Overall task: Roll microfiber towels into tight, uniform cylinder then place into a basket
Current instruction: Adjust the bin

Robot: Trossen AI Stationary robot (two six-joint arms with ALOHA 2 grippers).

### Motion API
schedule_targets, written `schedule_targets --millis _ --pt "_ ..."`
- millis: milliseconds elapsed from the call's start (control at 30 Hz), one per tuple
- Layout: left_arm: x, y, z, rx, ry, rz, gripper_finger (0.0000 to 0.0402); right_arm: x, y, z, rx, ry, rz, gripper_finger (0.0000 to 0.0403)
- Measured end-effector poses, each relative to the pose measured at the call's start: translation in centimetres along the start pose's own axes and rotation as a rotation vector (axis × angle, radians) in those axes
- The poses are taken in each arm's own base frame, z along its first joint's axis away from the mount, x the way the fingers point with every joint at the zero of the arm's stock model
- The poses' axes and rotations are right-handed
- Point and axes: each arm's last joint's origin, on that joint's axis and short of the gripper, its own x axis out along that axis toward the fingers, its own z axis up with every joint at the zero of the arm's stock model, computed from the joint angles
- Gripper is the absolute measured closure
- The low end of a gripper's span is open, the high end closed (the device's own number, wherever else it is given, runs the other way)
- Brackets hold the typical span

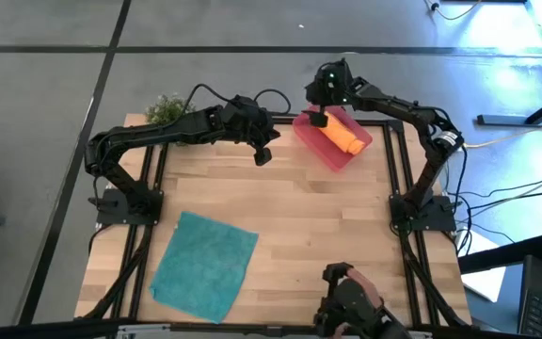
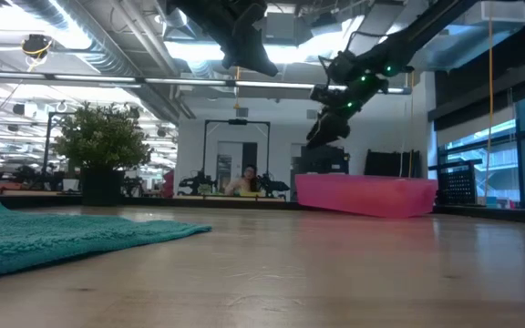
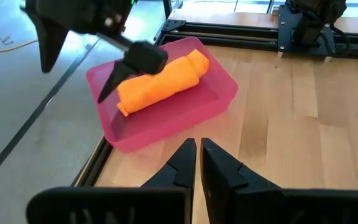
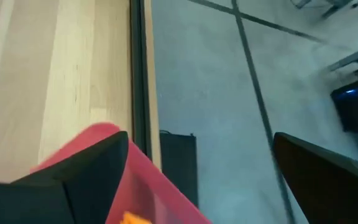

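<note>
The orange towel [image 1: 342, 135] lies rolled into a cylinder inside the pinkish-red basket [image 1: 320, 151] at the table's far right; it also shows in the left wrist view [image 3: 160, 81]. The teal towel [image 1: 203, 266] lies spread flat on the table at the near left. My right gripper [image 1: 320, 121] is open and hangs above the basket's far-left end, clear of the roll. Its fingers [image 4: 92, 174] stand wide apart. My left gripper [image 1: 263, 155] is shut and empty in the air, just left of the basket. Its fingers [image 3: 185, 163] lie close together.
A small green plant [image 1: 166, 108] stands at the table's far left corner. Black frame rails [image 1: 398, 179] run along the table's sides. Bare wood lies between the basket and the teal towel. Another dark device [image 1: 351, 301] sits at the near edge.
</note>
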Motion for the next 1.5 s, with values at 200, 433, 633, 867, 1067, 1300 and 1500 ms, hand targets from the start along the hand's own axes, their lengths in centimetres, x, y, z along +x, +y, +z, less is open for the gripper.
schedule_targets --millis 200,433,633,867,1067,1300,1500 --pt "0.0 0.0 0.0 0.0 0.0 0.0 0.0388 2.3 0.4 -0.4 0.107 -0.033 0.008 0.0005" --pt "0.0 0.0 0.0 0.0 0.0 0.0 0.0388 4.3 0.6 -1.3 0.183 -0.024 -0.005 0.0005" --pt "0.0 0.0 0.0 0.0 0.0 0.001 0.0388 5.7 0.9 -2.0 0.188 -0.011 -0.008 0.0005" --pt "0.0 0.0 0.0 0.0 0.0 0.001 0.0388 5.8 0.9 -2.1 0.189 -0.008 -0.006 0.0005" --pt "0.0 0.0 0.0 0.0 0.0 0.002 0.0388 5.8 1.0 -2.2 0.188 0.001 0.002 0.0005" --pt "0.0 0.0 0.0 0.0 0.0 0.002 0.0388 5.8 1.1 -2.3 0.192 0.014 0.014 0.0005" --pt "0.0 0.0 0.0 0.0 0.0 0.002 0.0388 5.8 1.1 -2.3 0.19 0.014 0.014 0.0005"
